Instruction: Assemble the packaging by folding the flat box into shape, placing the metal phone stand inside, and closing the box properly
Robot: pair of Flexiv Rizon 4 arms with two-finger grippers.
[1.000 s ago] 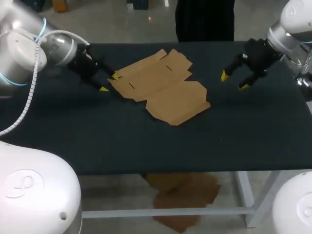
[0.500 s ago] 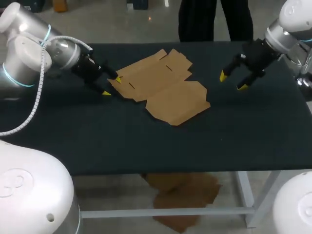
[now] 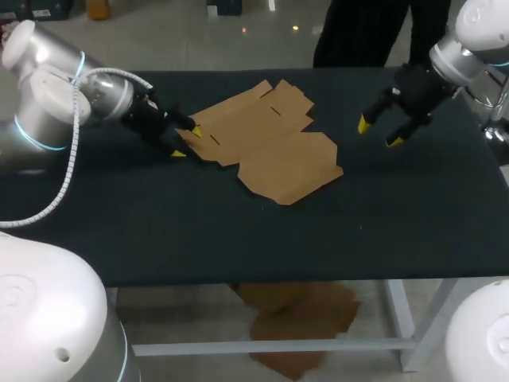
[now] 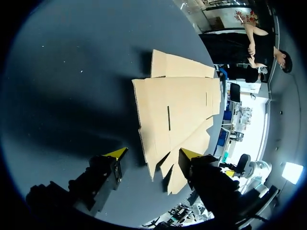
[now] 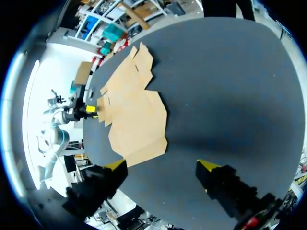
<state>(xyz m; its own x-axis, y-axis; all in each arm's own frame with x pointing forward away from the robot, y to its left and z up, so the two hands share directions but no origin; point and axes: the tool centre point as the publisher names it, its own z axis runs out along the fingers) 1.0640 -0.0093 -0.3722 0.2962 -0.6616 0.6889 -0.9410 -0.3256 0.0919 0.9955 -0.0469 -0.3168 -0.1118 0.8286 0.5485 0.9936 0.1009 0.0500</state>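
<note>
The flat brown cardboard box (image 3: 266, 147) lies unfolded on the dark table, a little behind the middle. My left gripper (image 3: 186, 142) is at the box's left edge, open. In the left wrist view its fingers (image 4: 153, 154) straddle the pointed corner flaps of the box (image 4: 177, 110), one yellow tip over the cardboard and the other over bare table. My right gripper (image 3: 378, 133) hangs open above the table, to the right of the box and apart from it. From that wrist, the right gripper (image 5: 160, 165) faces the box (image 5: 134, 112) with nothing between its fingers. No metal phone stand shows.
The dark table top (image 3: 238, 231) stretches from the box to the front edge. My left gripper (image 5: 89, 109) shows small beyond the box in the right wrist view.
My left gripper has slid right and slightly forward, up to the box's left edge, its fingers a little wider. The right gripper has barely shifted.
</note>
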